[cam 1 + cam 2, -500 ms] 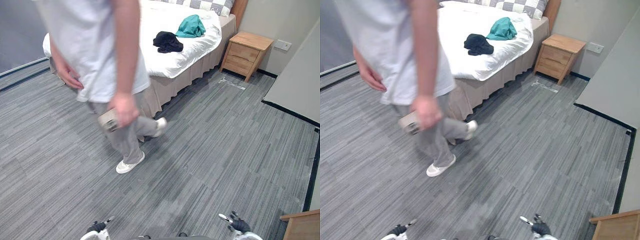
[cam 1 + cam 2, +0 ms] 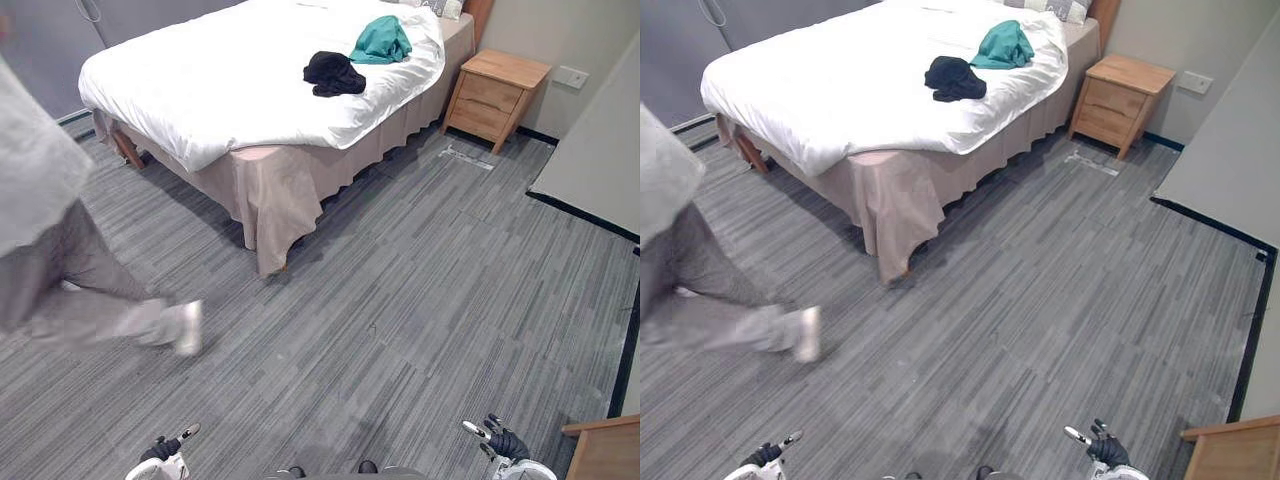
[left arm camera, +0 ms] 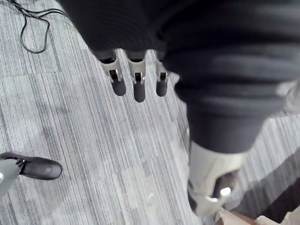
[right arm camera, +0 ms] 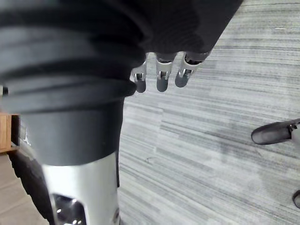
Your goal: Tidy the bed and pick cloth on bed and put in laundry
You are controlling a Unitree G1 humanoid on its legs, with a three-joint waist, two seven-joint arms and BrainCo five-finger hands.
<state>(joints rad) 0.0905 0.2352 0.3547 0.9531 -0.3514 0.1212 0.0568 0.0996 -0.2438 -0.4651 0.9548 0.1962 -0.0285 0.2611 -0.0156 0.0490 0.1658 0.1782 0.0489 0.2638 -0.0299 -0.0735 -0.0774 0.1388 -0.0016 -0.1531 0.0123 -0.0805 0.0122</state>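
Two cloths lie on the bed (image 2: 215, 95), both on the white duvet toward its head end. The black cloth (image 2: 333, 73) is crumpled near the side edge that faces the nightstand (image 2: 497, 93). The green cloth (image 2: 381, 40) is bunched just beyond it, closer to the head corner on that same side; whether the two touch cannot be told. A checked pillow (image 2: 446, 7) shows at the head edge. The duvet hangs over the foot corner, with a beige skirt (image 2: 285, 190) falling below it to the grey floor (image 2: 420, 300).

Both robot hands are low over that floor, well apart from the bed. The left hand (image 2: 162, 452) hangs with its fingers (image 3: 139, 89) straight and relaxed, pointing down at the floor and holding nothing. The right hand (image 2: 503, 444) is the same: its fingers (image 4: 161, 80) are loose in a row, with nothing between them.

A person (image 2: 60, 290) in grey trousers and a white shoe (image 2: 188, 327) is at the left side of the floor, blurred. A wooden piece of furniture (image 2: 604, 450) shows by the right hand.
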